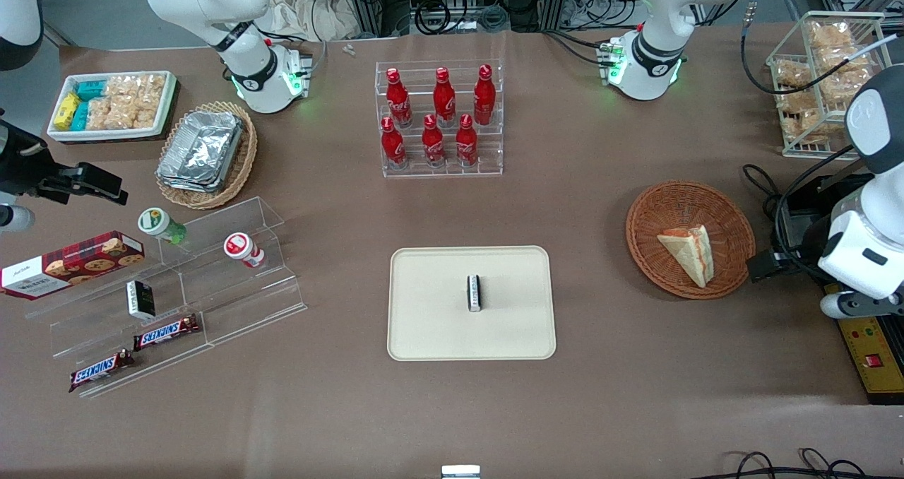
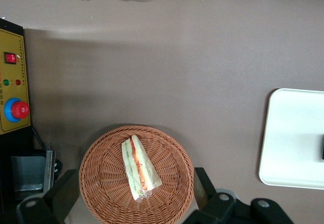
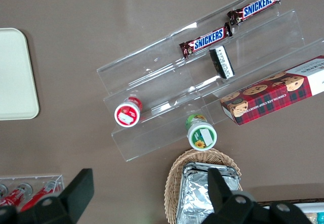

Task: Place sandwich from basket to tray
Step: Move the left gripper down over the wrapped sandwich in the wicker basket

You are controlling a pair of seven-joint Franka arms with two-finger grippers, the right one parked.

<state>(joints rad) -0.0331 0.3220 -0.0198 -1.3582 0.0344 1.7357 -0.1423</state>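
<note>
Above the basket (image 2: 136,176), my gripper (image 2: 130,196) hangs open over the sandwich (image 2: 139,168); I judge a shallow pinch could squash the soft wedge short of the tray (image 2: 293,138).

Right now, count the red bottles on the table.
6, all in the clear rack: three on the upper step, three on the lower. None seem hidden. The claw hovers open above the basket.
</note>
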